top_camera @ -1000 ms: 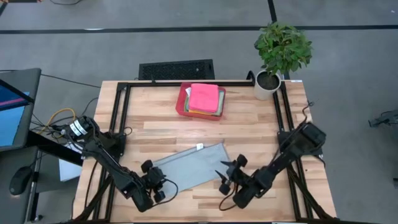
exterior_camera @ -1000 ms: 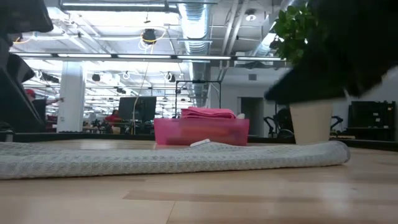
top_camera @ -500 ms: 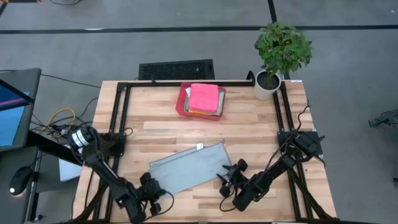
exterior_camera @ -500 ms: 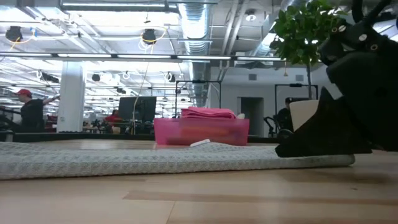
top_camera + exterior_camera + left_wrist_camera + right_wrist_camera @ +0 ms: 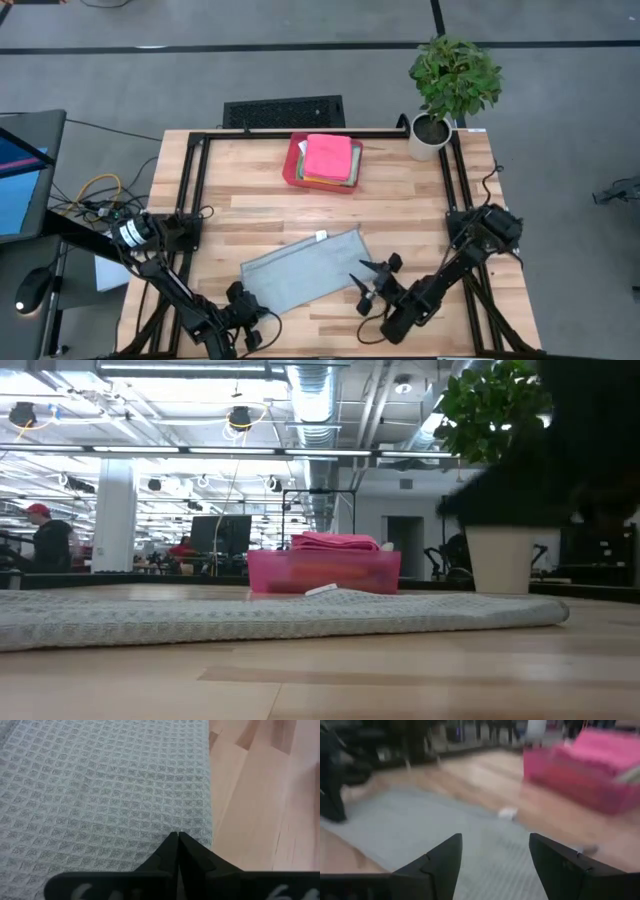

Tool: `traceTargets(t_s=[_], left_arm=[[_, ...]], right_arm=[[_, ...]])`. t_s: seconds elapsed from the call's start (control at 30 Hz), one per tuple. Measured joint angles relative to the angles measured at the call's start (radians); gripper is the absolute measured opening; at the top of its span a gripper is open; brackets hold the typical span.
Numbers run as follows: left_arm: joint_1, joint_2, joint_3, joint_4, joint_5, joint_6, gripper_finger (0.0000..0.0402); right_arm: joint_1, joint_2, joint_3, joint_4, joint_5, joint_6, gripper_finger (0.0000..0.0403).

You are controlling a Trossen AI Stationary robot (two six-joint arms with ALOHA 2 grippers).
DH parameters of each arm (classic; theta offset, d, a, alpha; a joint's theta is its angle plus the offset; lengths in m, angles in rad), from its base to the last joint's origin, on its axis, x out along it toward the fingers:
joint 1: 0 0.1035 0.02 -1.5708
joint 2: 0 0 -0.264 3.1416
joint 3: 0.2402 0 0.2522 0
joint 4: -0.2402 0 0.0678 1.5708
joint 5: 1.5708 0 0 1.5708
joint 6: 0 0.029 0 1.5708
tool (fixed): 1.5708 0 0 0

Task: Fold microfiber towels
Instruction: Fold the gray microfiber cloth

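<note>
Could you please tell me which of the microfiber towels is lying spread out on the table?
The grey waffle-weave microfiber towel lies flat on the wooden table; the pink towel sits folded atop the stack in the red tray.

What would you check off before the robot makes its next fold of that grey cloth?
1. Grey cloth lies flat on the table: ok.
2. Left gripper shut at the cloth's edge: ok.
3. Cloth actually pinched between its fingers: cannot tell.
4. Right gripper open beside the cloth's other end: ok.
5. Right gripper holding the cloth: not ok.
6. Red tray of stacked cloths sits apart from the fold area: ok.
</note>
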Motion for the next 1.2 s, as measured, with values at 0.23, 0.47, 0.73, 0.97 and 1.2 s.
traceTargets(t_s=[0.23,0.47,0.73,0.97,1.2], left_arm=[[-0.005,0.0,0.0,-0.015,0.002,0.002,0.0004],[-0.03,0.001,-0.002,-0.046,0.01,-0.002,0.0004],[-0.043,-0.001,-0.001,-0.075,-0.001,-0.041,0.0004],[-0.038,-0.077,-0.01,-0.104,-0.015,-0.032,0.0004],[-0.058,-0.102,-0.007,-0.084,-0.044,0.014,0.0004]], right_arm=[[0.014,0.048,0.001,-0.003,0.009,0.009,0.0258],[0.035,0.186,0.0,-0.106,-0.031,0.289,0.0246],[0.038,0.2,0.002,-0.127,-0.045,0.325,0.0213],[0.038,0.02,0.002,-0.075,0.033,0.058,0.0195],[0.013,0.062,0.002,0.19,0.072,-0.167,0.0185]])
